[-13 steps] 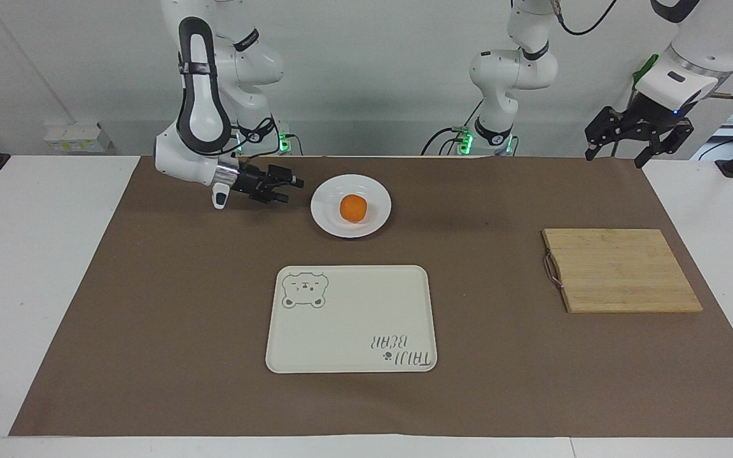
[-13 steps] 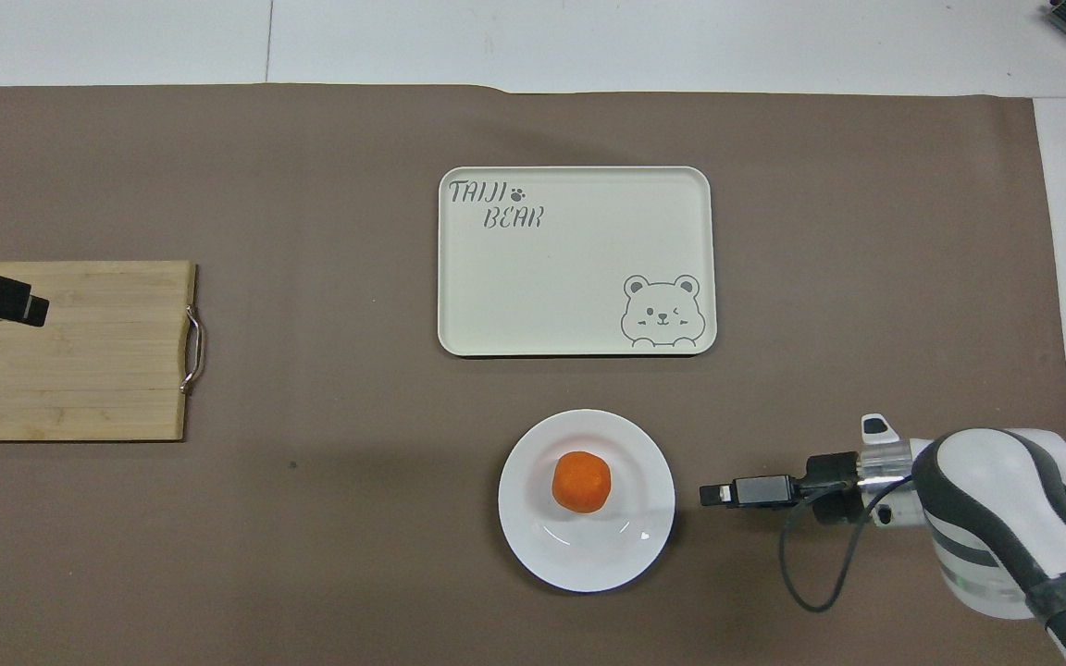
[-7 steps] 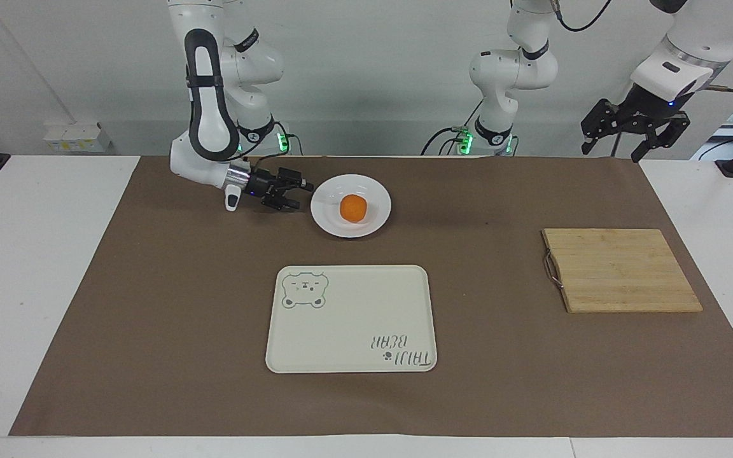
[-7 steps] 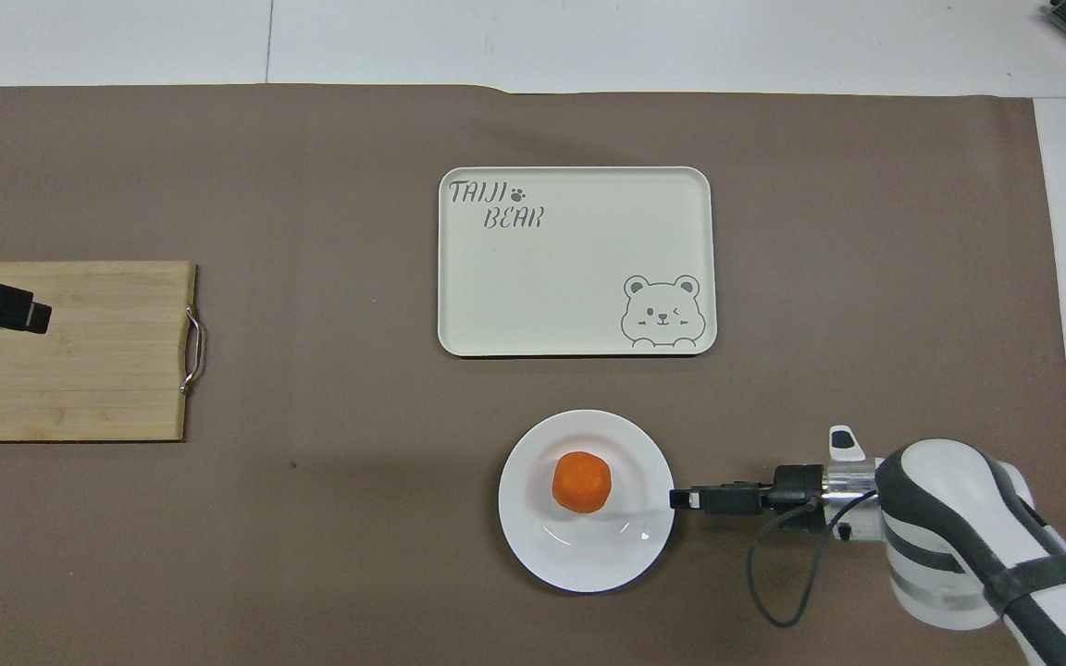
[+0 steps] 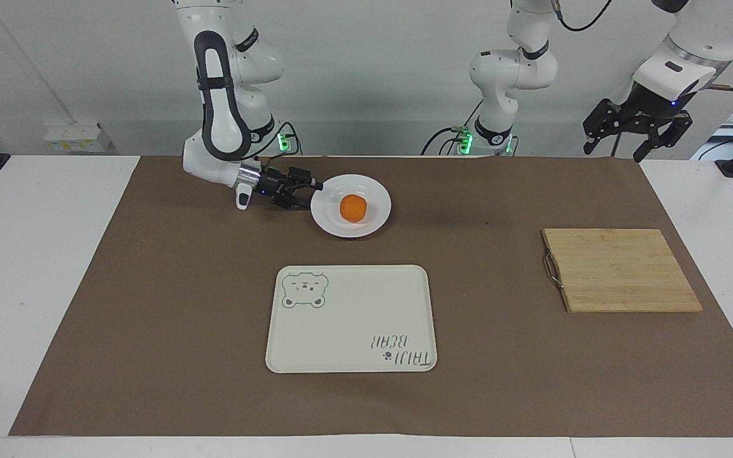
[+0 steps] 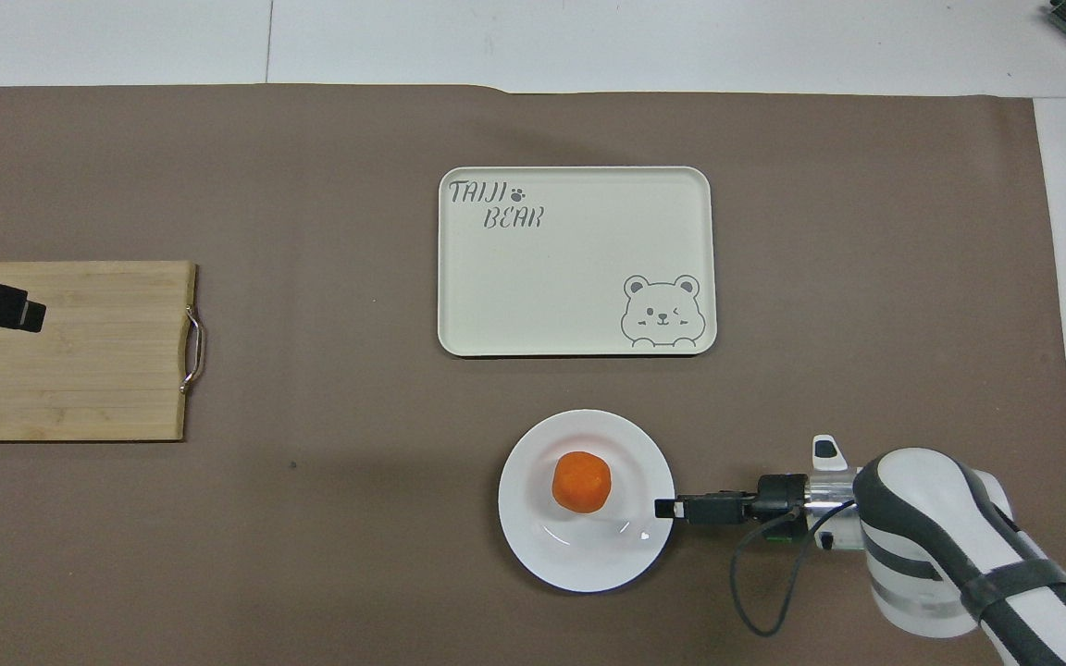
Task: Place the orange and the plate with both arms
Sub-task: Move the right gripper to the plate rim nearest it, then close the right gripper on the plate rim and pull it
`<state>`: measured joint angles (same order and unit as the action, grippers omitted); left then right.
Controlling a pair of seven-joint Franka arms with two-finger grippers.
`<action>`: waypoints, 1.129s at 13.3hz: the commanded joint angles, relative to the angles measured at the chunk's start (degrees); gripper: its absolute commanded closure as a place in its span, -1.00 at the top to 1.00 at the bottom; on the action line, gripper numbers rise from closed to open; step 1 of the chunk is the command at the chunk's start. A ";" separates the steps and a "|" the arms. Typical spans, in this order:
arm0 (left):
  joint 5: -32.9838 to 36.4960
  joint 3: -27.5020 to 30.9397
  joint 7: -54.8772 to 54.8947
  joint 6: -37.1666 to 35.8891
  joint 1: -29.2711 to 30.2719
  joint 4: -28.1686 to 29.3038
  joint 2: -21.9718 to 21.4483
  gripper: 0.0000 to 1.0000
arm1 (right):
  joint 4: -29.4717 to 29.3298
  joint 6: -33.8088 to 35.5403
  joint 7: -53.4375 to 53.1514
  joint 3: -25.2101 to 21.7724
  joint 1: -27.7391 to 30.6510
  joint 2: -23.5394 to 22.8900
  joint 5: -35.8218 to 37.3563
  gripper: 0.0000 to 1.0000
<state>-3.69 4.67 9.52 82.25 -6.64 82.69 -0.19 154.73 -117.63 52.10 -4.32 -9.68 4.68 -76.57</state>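
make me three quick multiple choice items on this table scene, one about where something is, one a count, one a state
1. Where is the orange?
A. on the plate
B. on the tray
C. on the board

2. How many oranges show?
A. one
B. two
C. three

3. The right tool is
A. lifting the plate
B. open at the plate's rim
C. shut on the orange

Key: 1 A, the fruit sits in the white plate; 2 A, only one fruit shows; 3 B, its fingers straddle the rim, with the plate flat on the table.

White arms point(image 5: 217, 95), black hands point(image 5: 306, 193)
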 commanded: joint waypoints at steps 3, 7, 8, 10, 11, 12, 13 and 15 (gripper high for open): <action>0.96 -0.10 -0.65 0.19 -0.31 -0.24 -0.52 1.00 | 1.80 -3.12 1.87 0.19 -2.70 0.86 -3.84 1.00; 1.75 -0.27 -0.65 -0.33 -0.40 0.02 -1.48 1.00 | 1.72 -5.76 1.60 0.10 -5.79 0.51 -7.63 0.83; 1.75 -0.27 -0.56 -0.34 -0.40 0.02 -1.48 1.00 | 1.72 -5.85 1.60 0.10 -5.79 0.51 -7.63 0.54; 1.75 -0.19 -0.65 -0.34 -0.13 0.02 -1.57 1.00 | 1.63 -5.94 1.60 0.10 -5.87 0.33 -7.63 -0.01; 1.75 -0.18 -0.65 -0.42 0.13 0.02 -1.57 1.00 | 1.63 -5.94 1.52 0.10 -5.79 0.33 -7.63 -0.31; 1.75 -0.01 -0.65 -0.34 0.39 0.02 -1.57 1.00 | 1.54 -6.03 1.52 0.10 -5.79 0.24 -7.63 -0.51; 1.75 0.25 -0.65 -0.34 0.40 0.02 -1.57 1.00 | 1.54 -6.03 1.52 0.10 -5.79 0.24 -7.63 -0.56; 1.75 0.34 -0.65 -0.34 0.48 0.11 -1.57 1.00 | 1.45 -6.46 1.52 0.10 -5.79 0.24 -7.63 -0.68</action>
<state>-2.92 5.10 9.48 82.25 -6.46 82.62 -1.09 155.85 -122.98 52.14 -4.34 -15.50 4.68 -82.18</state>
